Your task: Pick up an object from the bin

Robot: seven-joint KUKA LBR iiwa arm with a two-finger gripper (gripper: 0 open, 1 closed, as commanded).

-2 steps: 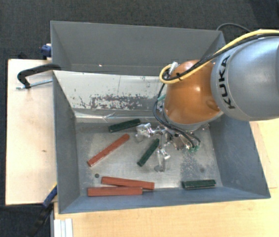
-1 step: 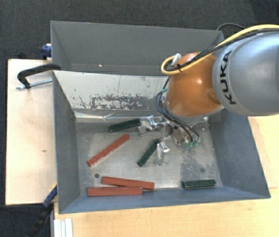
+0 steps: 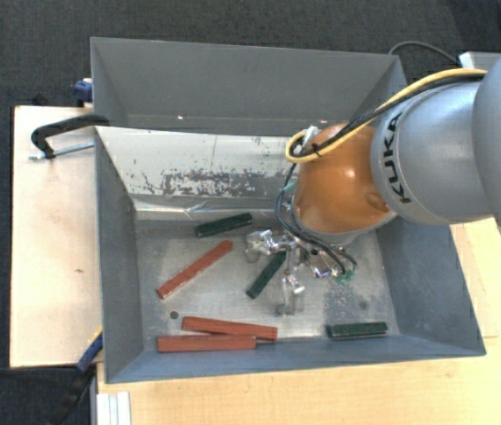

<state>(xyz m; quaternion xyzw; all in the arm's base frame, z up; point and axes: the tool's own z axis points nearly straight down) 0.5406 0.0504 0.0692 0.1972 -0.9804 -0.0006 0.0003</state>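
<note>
- The fingers (image 3: 286, 280) are down at the floor of the grey bin (image 3: 118, 264), spread apart rather than pressed together, and nothing is pinched between them yet.
- A dark green stick (image 3: 265, 277) lies tilted between them, one metal tip at its upper-left side and the other at its lower-right. Straddling it across its narrow width looks like the set-up for closing on it, so I judge this stick to be the thing to be picked.
- It lies flat on the bin floor with bare metal around it, which leaves room for both tips.
- A red-brown stick (image 3: 195, 269) lies to the left of the fingers, near but apart.
- A second green stick (image 3: 224, 226) sits above and left of them, by the back wall.
- A third green stick (image 3: 357, 330) lies below and right of them.
- Two more red-brown sticks (image 3: 219, 335) lie together below and left, by the front wall.
- The arm (image 3: 463, 149) crosses the bin's right rim, its orange-covered wrist (image 3: 339, 193) bent steeply down so the fingers point at the floor.
</note>
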